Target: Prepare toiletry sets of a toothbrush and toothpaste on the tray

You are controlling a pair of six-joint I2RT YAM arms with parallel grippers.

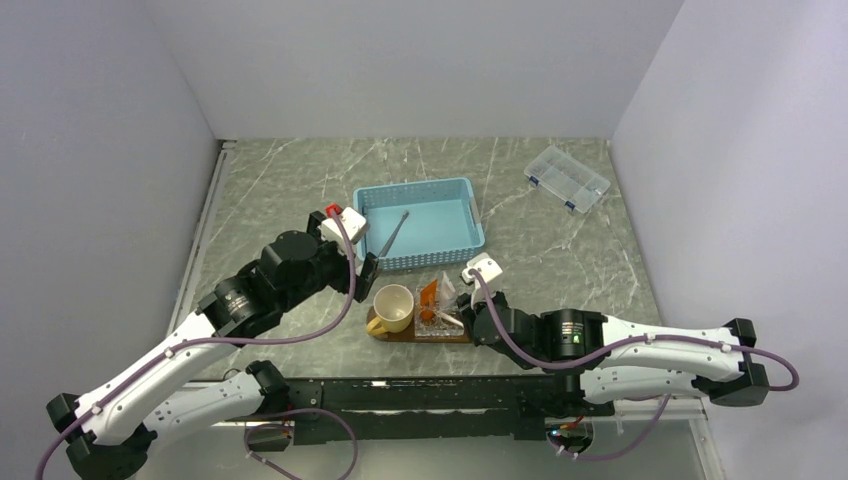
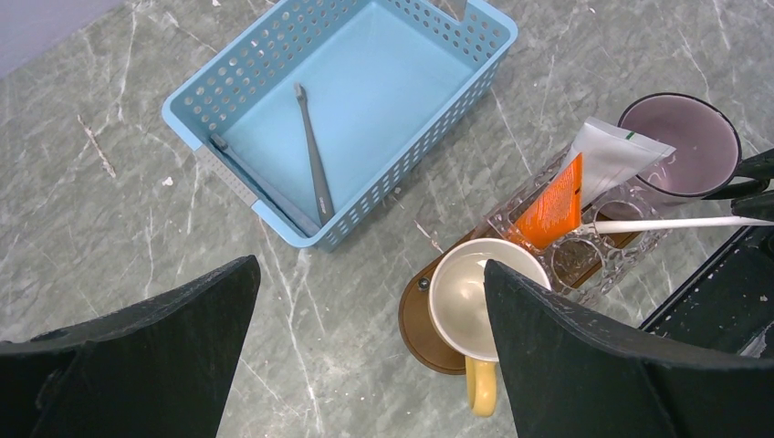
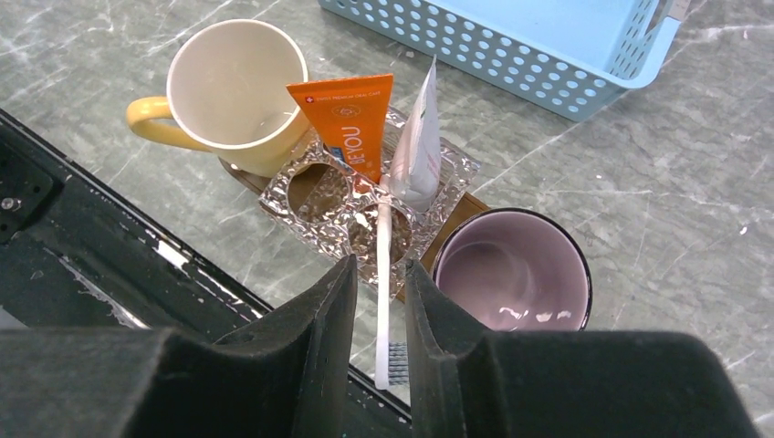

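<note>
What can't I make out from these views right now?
Purple cup: top view, hidden under the right arm.
Tray: every view, mostly covered by the yellow mug and clear holder.
Grey toothbrush: bristles too small to see in top and left wrist views.

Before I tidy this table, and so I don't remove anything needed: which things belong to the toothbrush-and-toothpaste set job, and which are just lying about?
Job:
white toothbrush, grey toothbrush, orange toothpaste, white toothpaste, tray, clear holder, blue basket, yellow mug, purple cup

Lying about:
compartment box
</note>
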